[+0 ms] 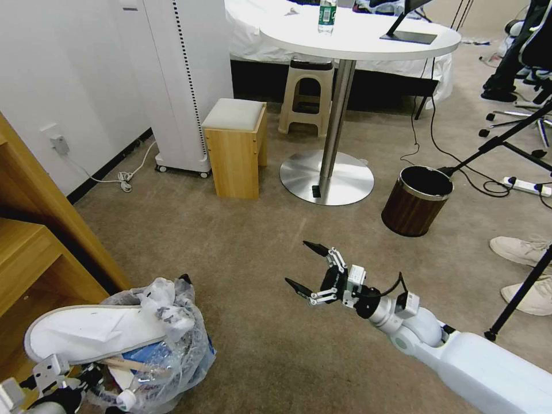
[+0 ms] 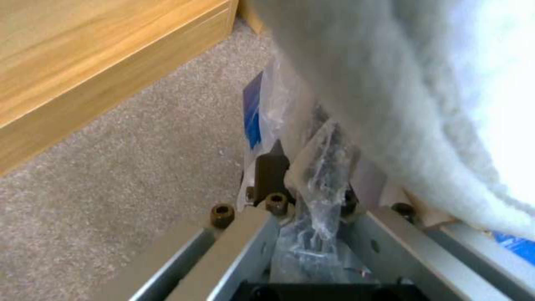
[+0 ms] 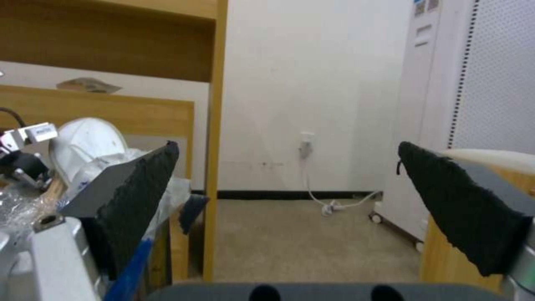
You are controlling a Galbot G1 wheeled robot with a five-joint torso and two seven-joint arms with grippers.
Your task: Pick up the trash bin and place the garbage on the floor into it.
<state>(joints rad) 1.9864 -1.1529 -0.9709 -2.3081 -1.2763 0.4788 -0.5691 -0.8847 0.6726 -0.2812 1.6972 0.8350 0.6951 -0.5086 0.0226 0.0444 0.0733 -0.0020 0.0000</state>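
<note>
Gripping the bag-lined rim of the trash bin (image 1: 167, 345), the left claw (image 1: 86, 376) holds it near left, a white slipper (image 1: 86, 330) lying across its top. Right claw (image 1: 313, 270) hangs released over the carpet floor (image 1: 241, 247).

I see the floor (image 1: 241, 241) as short, matt beige carpet, slightly rough. The trash bin (image 1: 172, 345) is lined with thin, crinkly, glossy clear plastic; a slipper (image 1: 86, 330) of soft white cloth lies on top. My left gripper (image 2: 309, 196) shows brushed metal bars pinching that shiny film. My right gripper (image 1: 307, 267) has matt black, grainy rubber-like pads (image 3: 139, 184). The shelf (image 1: 34, 253) beside the bin looks like smooth pale wood.
</note>
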